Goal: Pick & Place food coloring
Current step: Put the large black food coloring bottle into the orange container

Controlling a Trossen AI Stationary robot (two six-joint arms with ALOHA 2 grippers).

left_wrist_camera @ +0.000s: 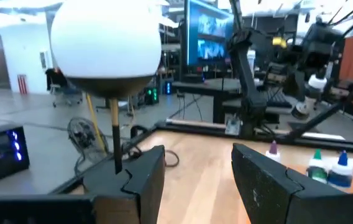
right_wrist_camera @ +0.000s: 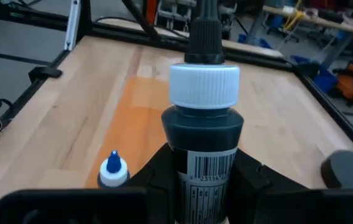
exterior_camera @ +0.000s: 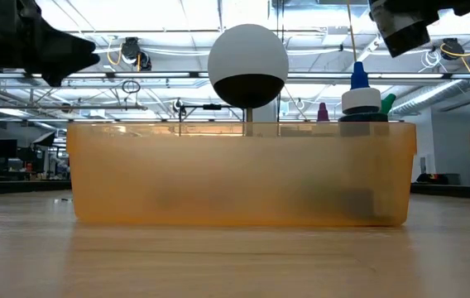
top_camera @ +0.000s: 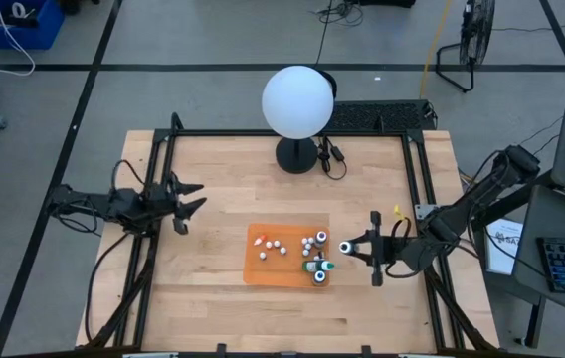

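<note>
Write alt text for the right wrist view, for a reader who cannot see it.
The right gripper is shut on a dark food coloring bottle with a white ribbed cap and a barcode label, held upright above the wooden table. Beyond it lies an orange tray, with a small blue-tipped bottle nearby.

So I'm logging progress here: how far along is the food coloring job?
Done: several small bottles sit in the shallow orange tray. In hand: the right gripper holds a dark white-capped bottle beside the tray. Left: placing it. The left gripper is moving, partly open.
</note>
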